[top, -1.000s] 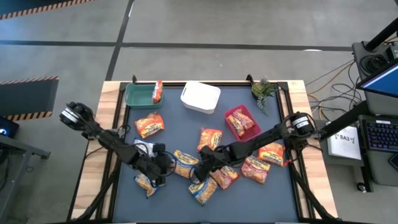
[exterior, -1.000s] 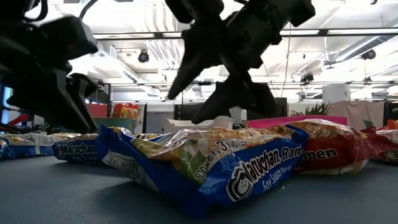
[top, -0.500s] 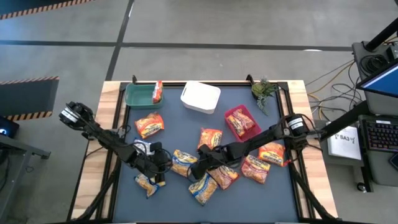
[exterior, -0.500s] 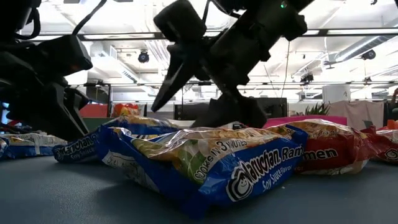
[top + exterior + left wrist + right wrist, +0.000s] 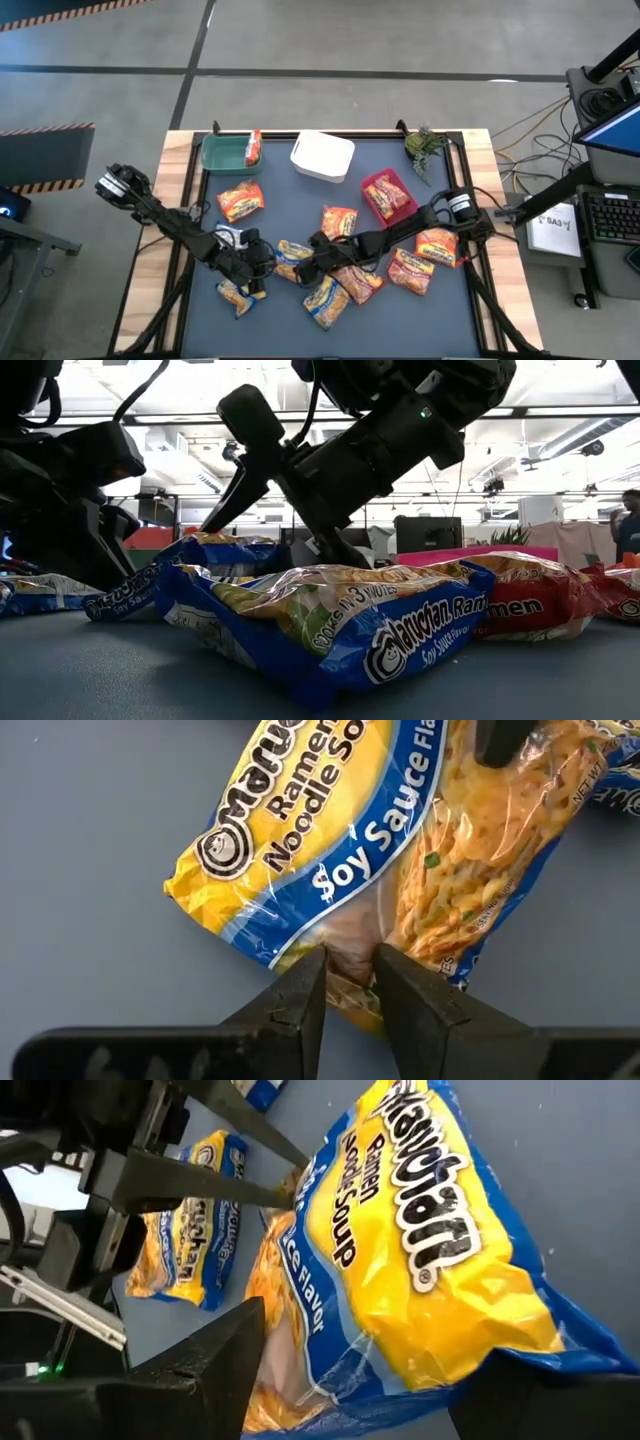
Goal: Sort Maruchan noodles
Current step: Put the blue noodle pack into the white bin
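Reaching farther toward the table's left than a second ago, the right gripper (image 5: 303, 268) now straddles a blue-edged soy sauce Maruchan packet (image 5: 290, 259) that the left gripper (image 5: 262, 262) pinches by its other end.

From the left: the left gripper's fingers (image 5: 300, 1005) are narrowed on the crimped edge of that packet (image 5: 380, 870), near the table's middle; another blue packet (image 5: 237, 296) lies just nearer the front edge. The right gripper's fingers (image 5: 215, 1355) stand wide, one on each side of the shared packet (image 5: 420, 1270), its far end lifted off the dark mat (image 5: 270, 215). More noodle packets (image 5: 340, 285) lie scattered to the right, orange and red ones among them. Along the back stand a green bin (image 5: 226, 153), a white bin (image 5: 322, 157) and a red bin (image 5: 378, 185), the green and red ones each holding a packet.
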Available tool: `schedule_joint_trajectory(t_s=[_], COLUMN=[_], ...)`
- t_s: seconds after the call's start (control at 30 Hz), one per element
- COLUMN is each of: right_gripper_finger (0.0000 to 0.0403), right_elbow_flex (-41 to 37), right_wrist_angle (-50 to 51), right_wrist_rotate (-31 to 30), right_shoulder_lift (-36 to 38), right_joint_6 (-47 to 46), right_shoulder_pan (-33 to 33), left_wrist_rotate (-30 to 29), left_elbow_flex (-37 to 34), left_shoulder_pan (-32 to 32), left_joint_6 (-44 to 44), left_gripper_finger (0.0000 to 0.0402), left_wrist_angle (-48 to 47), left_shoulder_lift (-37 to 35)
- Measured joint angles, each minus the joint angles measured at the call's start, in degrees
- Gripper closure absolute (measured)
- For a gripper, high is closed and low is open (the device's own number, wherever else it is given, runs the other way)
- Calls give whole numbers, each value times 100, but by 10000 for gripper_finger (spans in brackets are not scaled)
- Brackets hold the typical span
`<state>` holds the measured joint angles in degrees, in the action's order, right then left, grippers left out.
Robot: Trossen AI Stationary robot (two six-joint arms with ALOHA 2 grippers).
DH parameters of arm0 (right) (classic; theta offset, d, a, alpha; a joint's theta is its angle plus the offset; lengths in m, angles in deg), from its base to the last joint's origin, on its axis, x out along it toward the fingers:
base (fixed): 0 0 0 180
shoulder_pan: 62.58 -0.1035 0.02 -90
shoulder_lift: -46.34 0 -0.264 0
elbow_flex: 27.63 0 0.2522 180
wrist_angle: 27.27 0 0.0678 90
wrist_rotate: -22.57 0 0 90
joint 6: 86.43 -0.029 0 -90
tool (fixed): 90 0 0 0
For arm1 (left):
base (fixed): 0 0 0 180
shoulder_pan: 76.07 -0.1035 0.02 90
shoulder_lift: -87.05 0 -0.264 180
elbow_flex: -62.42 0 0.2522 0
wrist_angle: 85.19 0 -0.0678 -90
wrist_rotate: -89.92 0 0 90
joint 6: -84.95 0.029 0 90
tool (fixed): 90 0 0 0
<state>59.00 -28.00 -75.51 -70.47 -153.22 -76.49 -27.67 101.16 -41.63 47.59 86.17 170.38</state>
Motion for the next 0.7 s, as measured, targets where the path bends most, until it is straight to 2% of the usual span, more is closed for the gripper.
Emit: schedule_joint_trajectory(t_s=[0.53,0.7], right_gripper_finger=[279,304], right_elbow_flex=[0,0], right_wrist_angle=[-87,-74], right_wrist_rotate=[-86,-52], right_shoulder_lift=[15,123], right_joint_6=[298,486], right_shoulder_pan=[9,18], left_wrist_rotate=[-57,-99], left_elbow_flex=[39,39], left_shoulder_pan=[31,89], left_joint_6=[92,299], left_gripper_finger=[325,325], left_wrist_angle=[-2,8], left_shoulder_lift=[-70,-258])
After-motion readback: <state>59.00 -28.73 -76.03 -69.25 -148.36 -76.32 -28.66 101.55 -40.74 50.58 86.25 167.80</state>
